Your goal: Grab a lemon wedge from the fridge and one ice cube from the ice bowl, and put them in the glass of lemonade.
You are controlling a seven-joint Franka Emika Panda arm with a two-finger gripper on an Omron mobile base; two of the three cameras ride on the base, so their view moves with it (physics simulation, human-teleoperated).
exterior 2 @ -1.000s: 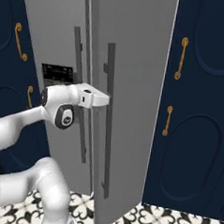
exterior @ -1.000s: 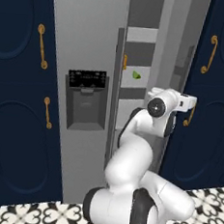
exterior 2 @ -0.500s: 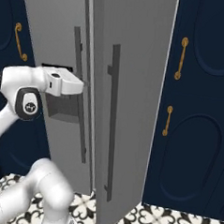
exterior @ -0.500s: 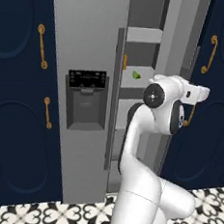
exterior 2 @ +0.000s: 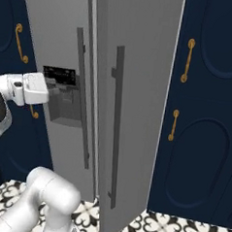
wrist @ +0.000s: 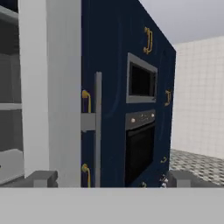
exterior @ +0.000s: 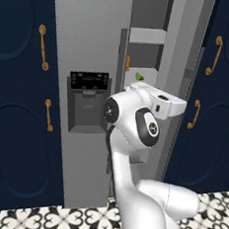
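Navy kitchen, fridge (exterior: 93, 45) ajar, lemon wedge (exterior: 139, 77) shelved behind arm

- The fridge (exterior: 88, 44): you see smooth matt grey metal; its bar handles (exterior 2: 115, 127) look dark and satin.
- Dispenser panel (exterior: 89, 79): glossy black plastic.
- Navy cabinets (exterior 2: 206, 109): smooth painted finish, brass-look handles (exterior 2: 188, 59).
- Floor tiles (exterior: 76, 222): smooth patterned black-and-white.
- Oven (wrist: 139, 148): glossy dark glass, brushed metal trim.
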